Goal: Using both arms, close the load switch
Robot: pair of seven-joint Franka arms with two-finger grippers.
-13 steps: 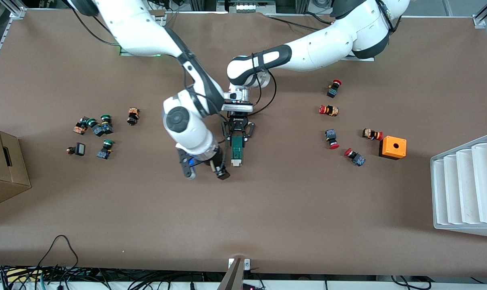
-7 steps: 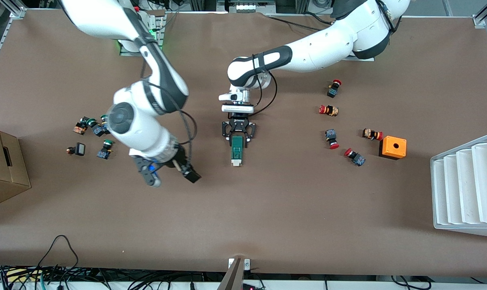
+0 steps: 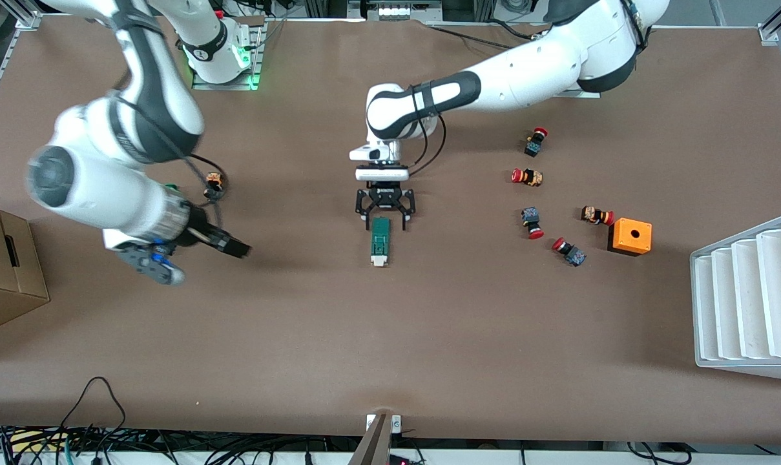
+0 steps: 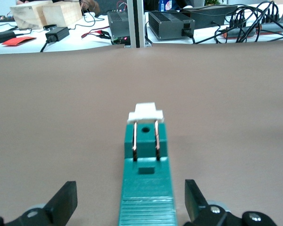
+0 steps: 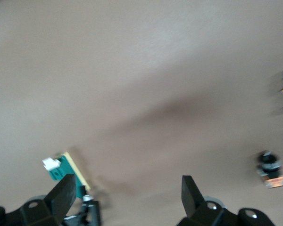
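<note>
The load switch [image 3: 381, 241] is a narrow dark-green block lying flat mid-table, its white tab [image 3: 378, 261] at the end nearer the front camera. My left gripper [image 3: 385, 218] is open, a finger on each side of the switch's farther end, not touching it. In the left wrist view the switch [image 4: 145, 183] runs between the spread fingers [image 4: 65, 201] with a gap on both sides. My right gripper [image 3: 235, 247] is open and empty over bare table toward the right arm's end. The right wrist view shows the switch [image 5: 63, 170] off to one side.
Several red-capped push buttons [image 3: 532, 221] and an orange box with a hole [image 3: 630, 236] lie toward the left arm's end, beside a white rack [image 3: 749, 300]. An orange-black button [image 3: 214, 184] and a cardboard box [image 3: 6, 268] are near the right arm.
My right arm has swung away from the switch toward its own end of the table. My left gripper has opened and let go of the switch, which stays where it was.
</note>
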